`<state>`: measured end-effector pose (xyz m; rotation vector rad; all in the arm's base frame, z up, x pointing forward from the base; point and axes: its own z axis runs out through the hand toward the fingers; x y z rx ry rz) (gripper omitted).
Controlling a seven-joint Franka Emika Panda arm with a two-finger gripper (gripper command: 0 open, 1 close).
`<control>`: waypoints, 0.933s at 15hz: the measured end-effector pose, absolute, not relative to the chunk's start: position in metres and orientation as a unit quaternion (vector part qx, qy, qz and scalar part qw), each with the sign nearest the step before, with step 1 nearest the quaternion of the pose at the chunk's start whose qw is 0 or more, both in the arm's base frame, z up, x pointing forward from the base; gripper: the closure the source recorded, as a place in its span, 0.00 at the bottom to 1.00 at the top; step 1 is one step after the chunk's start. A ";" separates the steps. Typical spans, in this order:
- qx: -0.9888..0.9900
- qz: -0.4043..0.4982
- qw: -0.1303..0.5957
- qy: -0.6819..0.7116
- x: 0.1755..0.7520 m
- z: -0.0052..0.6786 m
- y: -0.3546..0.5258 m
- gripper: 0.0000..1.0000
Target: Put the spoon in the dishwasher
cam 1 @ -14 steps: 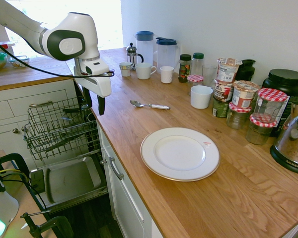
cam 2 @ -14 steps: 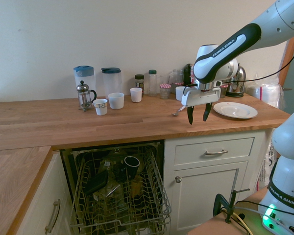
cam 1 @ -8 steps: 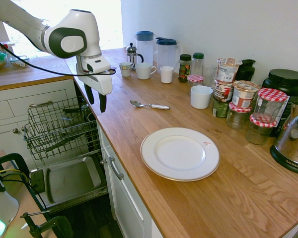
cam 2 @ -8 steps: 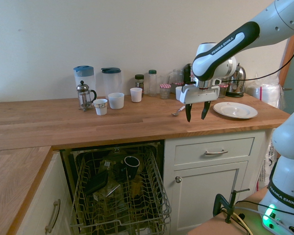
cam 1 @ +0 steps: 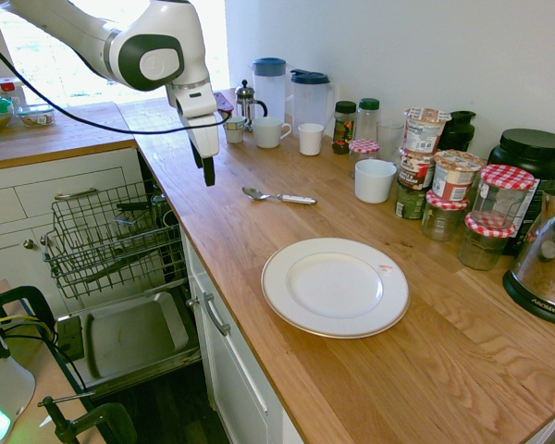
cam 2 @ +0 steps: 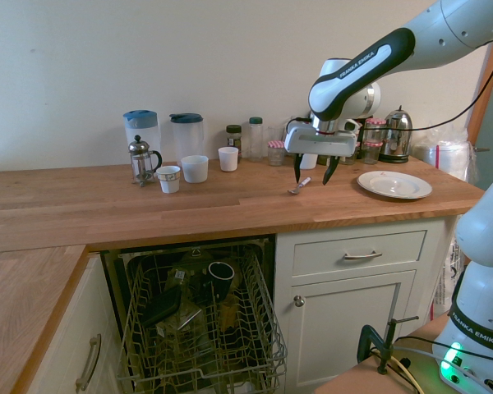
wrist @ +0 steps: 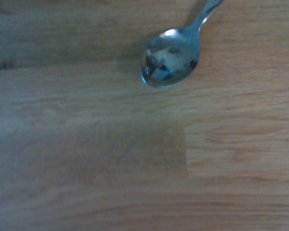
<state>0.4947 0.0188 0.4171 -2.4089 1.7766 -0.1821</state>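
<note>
While open tool [cam 2: 315,181] hovers, shiny oval-bowled spoon [wrist: 171,57] rests on wood [cam 1: 259,231].

At the upper left, the end effector [cam 1: 206,176] points down above the wooden tabletop [cam 1: 231,222]. Near the center lies the spoon [cam 1: 279,196], with the white plate [cam 1: 336,287] below it. The dishwasher [cam 1: 120,240] stands open at left.

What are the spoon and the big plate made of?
The spoon looks like smooth, polished metal, because it's silvery and its bowl shows reflections. The plate seems to be glazed china, since it's white and glossy with a thin coloured rim, but it might be another hard material.
</note>
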 end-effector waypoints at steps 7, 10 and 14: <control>-0.656 -0.089 0.067 0.746 0.547 0.385 -0.012 0.00; -0.629 -0.092 0.068 0.769 0.580 0.376 -0.023 0.00; -0.615 -0.091 0.043 0.782 0.619 0.371 -0.026 0.00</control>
